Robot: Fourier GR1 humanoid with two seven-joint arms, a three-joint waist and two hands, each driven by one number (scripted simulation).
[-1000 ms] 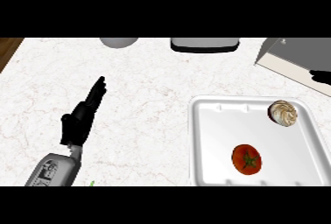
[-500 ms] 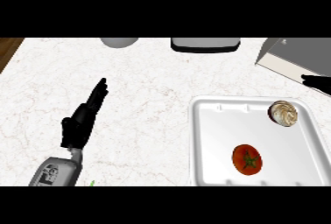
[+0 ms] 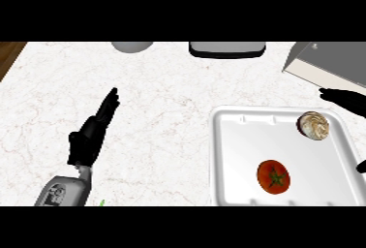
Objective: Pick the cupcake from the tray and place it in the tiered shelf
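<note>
The cupcake (image 3: 314, 125), brown-and-cream swirled on top, sits in the far right corner of the white tray (image 3: 227, 160). A red tomato (image 3: 274, 176) lies nearer in the same tray. My right hand (image 3: 346, 100) comes in from the right edge just beyond and right of the cupcake, apart from it; its fingers look spread, and another dark tip of it shows lower at the edge. The grey tiered shelf (image 3: 330, 59) stands at the far right corner, only partly in view. My left hand (image 3: 91, 136) rests open on the counter at the left, fingers straight.
A grey rounded object (image 3: 133, 46) and a dark-and-white appliance (image 3: 226, 49) stand along the counter's far edge. White marbled counter (image 3: 164, 106) stretches between my left hand and the tray. A wooden strip shows at the far left corner.
My right hand has come further into view from the right edge, moving left and nearer to the cupcake. The left hand, cupcake and tomato have not moved.
</note>
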